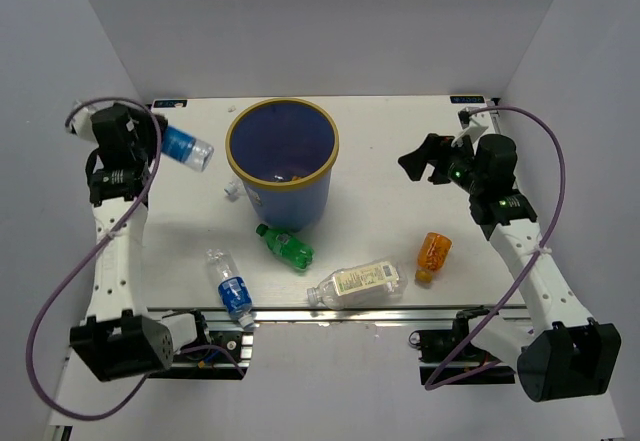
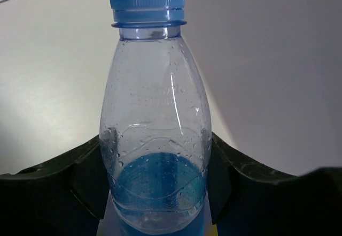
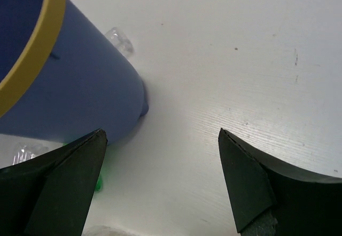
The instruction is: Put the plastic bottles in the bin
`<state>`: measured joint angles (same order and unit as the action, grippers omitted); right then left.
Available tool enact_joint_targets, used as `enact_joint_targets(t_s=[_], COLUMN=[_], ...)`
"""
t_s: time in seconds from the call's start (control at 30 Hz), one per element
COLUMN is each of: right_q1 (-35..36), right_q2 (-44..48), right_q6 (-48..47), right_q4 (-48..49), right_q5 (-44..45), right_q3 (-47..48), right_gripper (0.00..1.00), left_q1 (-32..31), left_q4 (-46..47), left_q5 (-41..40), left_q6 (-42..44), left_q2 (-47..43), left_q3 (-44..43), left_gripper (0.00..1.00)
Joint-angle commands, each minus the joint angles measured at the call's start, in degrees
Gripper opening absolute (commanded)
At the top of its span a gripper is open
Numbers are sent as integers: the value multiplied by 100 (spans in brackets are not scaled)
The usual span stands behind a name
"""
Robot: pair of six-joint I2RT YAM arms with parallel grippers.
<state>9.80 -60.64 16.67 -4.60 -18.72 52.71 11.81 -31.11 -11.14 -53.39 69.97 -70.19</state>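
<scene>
Counting up, how far along are we?

Barely begun, we judge: an orange thing (image 1: 292, 174) lies inside the bin (image 1: 295, 206), but we cannot tell what it is

And outside it?

Our left gripper (image 1: 158, 139) is clamped on a blue-labelled bottle (image 1: 187, 147), raised left of the bin. Before the bin lie a green bottle (image 1: 285, 246), a second blue-labelled bottle (image 1: 230, 286) and a larger clear bottle (image 1: 355, 283); front-right, an orange bottle (image 1: 433, 253). Our right gripper (image 1: 430, 161) hangs right of it, jaws apart, empty
</scene>
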Motion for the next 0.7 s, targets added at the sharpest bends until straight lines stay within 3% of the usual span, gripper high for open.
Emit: enact_joint_targets(t_s=[0.0,0.17,0.2,0.4,0.53,0.57,0.63,0.67], right_q1=[-180,-382,-391,-497,-514,-523,-532,-523], right_q2=[-97,-45,-18,254,518,562,658,694], right_q6=[346,732,794,953,1023,1032,1005,1005], right_q4=[-93,-190,-190,-331,-357,-340,-313,-313], right_q5=[202,473,553,1106,1748,1836,1933,2055], right_q3=[-41,-190,-243,-524,-744,-805,-832,-841], right_gripper=[89,89,89,89,89,89,89,89], left_q1=[-441,-1136,-1572,-2989,-3203,-3203,-3203,-3203], left_q4=[1018,1765,1897,1793,1644,1626,1678,1714], left_q5=[1068,1386,1403,605,394,332,261,261], left_q6=[214,468,556,1304,1383,1357,1348,1348], left_q2=[-449,-476,-406,287,491,482,369,307], left_q3=[-616,-943,-952,-1233,-1234,-1199,-1137,-1050], left_gripper=[33,34,37,39,47,60,76,92])
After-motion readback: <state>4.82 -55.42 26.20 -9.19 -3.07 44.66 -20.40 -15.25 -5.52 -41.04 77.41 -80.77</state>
